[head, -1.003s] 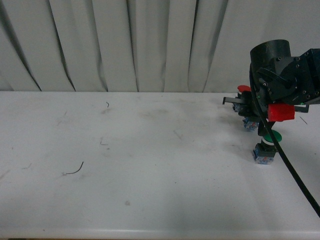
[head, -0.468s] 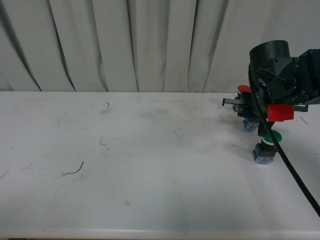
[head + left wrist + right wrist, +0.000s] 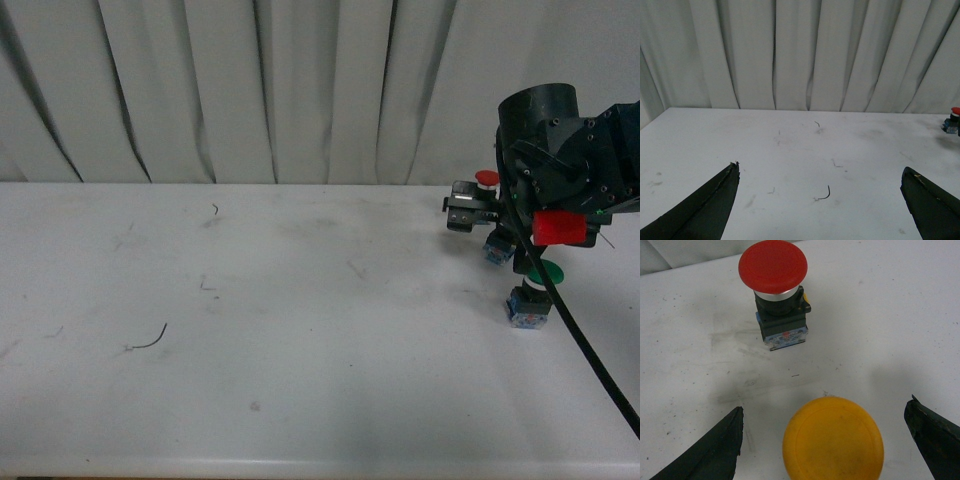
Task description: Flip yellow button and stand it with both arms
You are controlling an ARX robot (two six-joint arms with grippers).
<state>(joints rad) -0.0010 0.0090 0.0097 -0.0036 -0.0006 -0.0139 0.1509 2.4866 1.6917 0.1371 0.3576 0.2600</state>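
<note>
Over on the left, the left gripper (image 3: 820,200) hangs with its jaws spread wide above bare white table (image 3: 260,330), nothing between them but a few stray marks; the red button (image 3: 955,111) is only a speck far off at the table's right side.

The change is on the right. In the front view the right arm has shifted a little over the last second: the gripper tip that was a thin dark bar beside the red-capped button (image 3: 487,179) now shows as a blockier shape, as its jaws have opened.

From its wrist camera, the right gripper (image 3: 825,440) stands wide open with the yellow button (image 3: 833,437) squarely between the jaws, cap facing up at the lens, neither finger touching it. The red one sits just beyond.

I'd judge the right arm has just let go of the yellow button.

The green-capped button (image 3: 543,273) stands nearest the front, partly behind the arm.
</note>
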